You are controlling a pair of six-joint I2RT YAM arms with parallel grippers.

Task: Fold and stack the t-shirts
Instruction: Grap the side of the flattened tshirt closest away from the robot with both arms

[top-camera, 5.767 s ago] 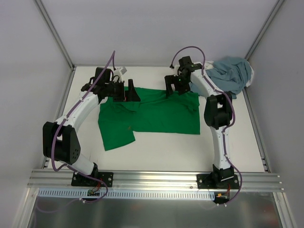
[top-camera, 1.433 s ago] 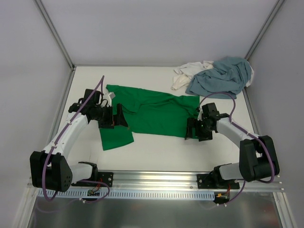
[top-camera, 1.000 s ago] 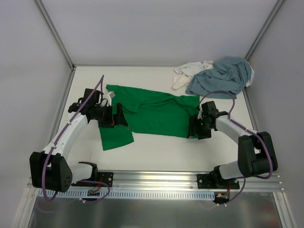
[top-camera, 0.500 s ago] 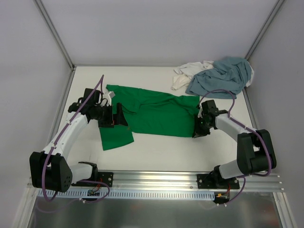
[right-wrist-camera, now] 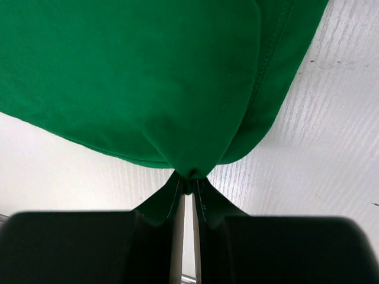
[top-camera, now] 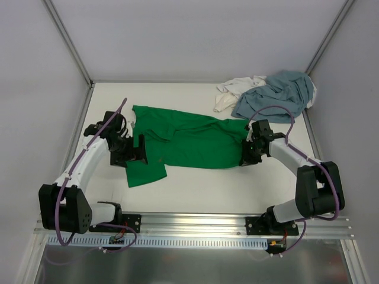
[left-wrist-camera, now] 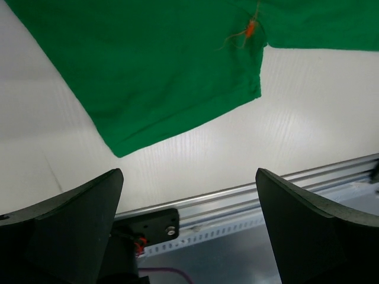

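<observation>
The left gripper is positioned at the left edge of the green t-shirt, with its jaws wide apart and holding nothing. In the left wrist view its fingers frame the bare table and the shirt's near left flap, which carries a small orange thread. The green t-shirt lies spread across the middle of the table, creased along its far edge. The right gripper is at the shirt's near right corner, jaws closed on a pinch of green cloth that bunches at the fingertips. In the far right corner the white t-shirt and the grey-blue t-shirt lie crumpled and touching, the grey-blue one partly over the white.
</observation>
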